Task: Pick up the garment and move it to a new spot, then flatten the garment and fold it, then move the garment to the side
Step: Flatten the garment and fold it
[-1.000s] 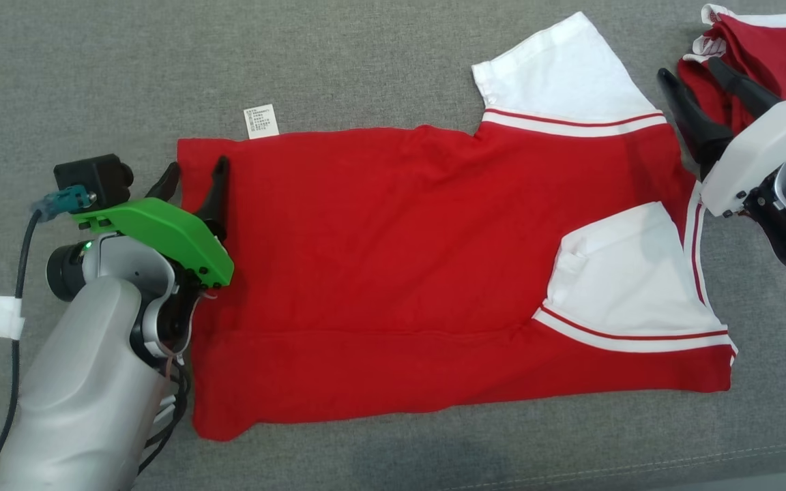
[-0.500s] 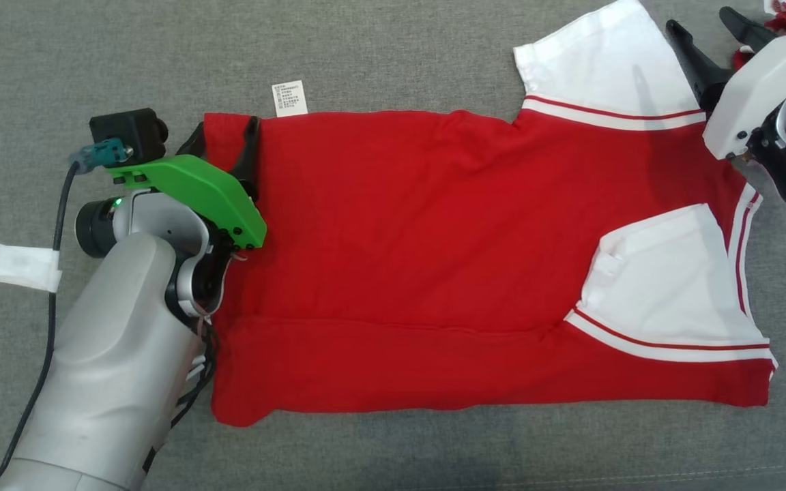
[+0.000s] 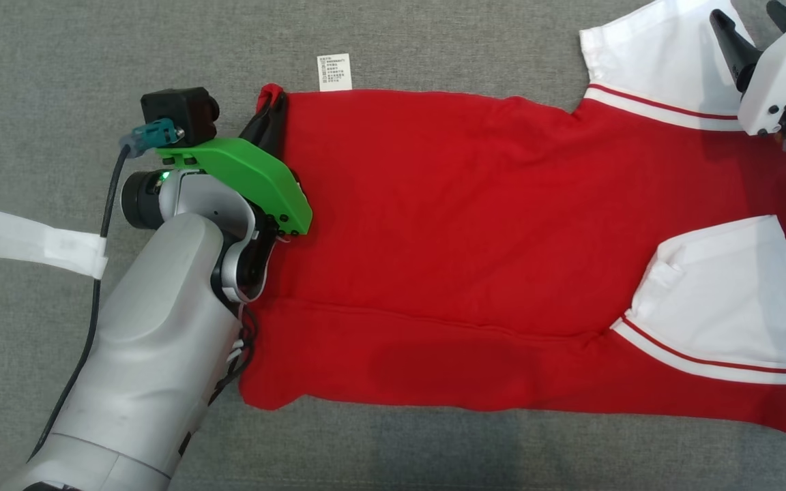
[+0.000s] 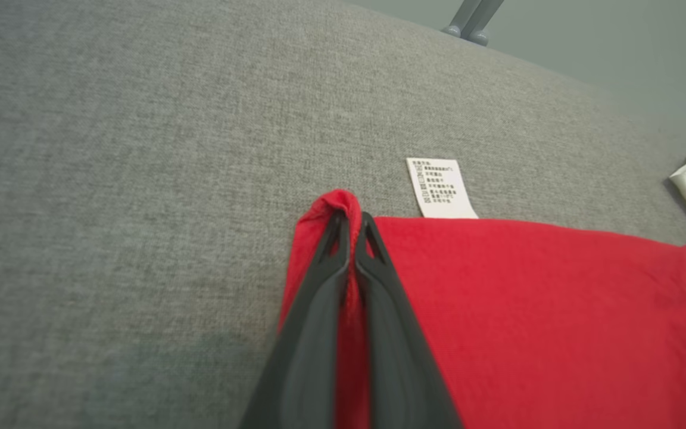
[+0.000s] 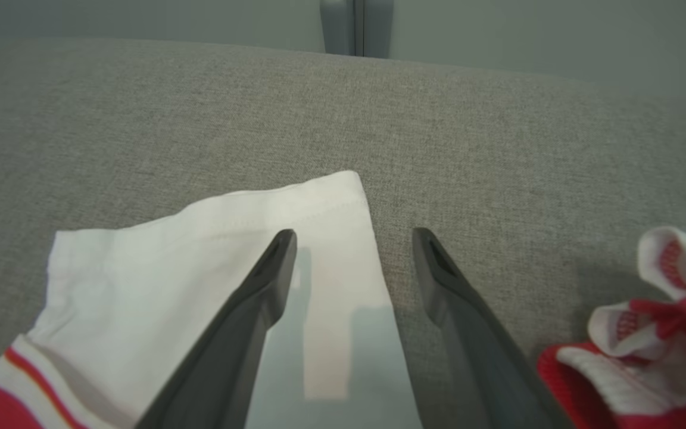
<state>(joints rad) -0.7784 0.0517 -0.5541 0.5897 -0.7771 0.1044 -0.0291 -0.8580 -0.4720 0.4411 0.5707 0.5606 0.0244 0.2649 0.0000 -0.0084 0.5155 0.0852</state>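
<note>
While left hand (image 4: 352, 221) pinches garment (image 3: 475, 225) corner, right hand (image 5: 352, 238) spread wide above white sleeve (image 5: 200, 262)

The garment (image 3: 468, 239) runs off the head view's right edge; care label (image 3: 333, 71) print unreadable.

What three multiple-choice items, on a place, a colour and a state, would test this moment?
1. Where does the left end effector grip the garment? A. collar B. corner beside the care label C. shoulder
2. The sleeve colour? A. blue B. black C. white
3. The right end effector is: A. open B. shut on cloth C. shut, empty
B: it pinches the garment's red edge next to the care label. C: both sleeves are mainly white. A: its jaws stand apart over the sleeve.
</note>
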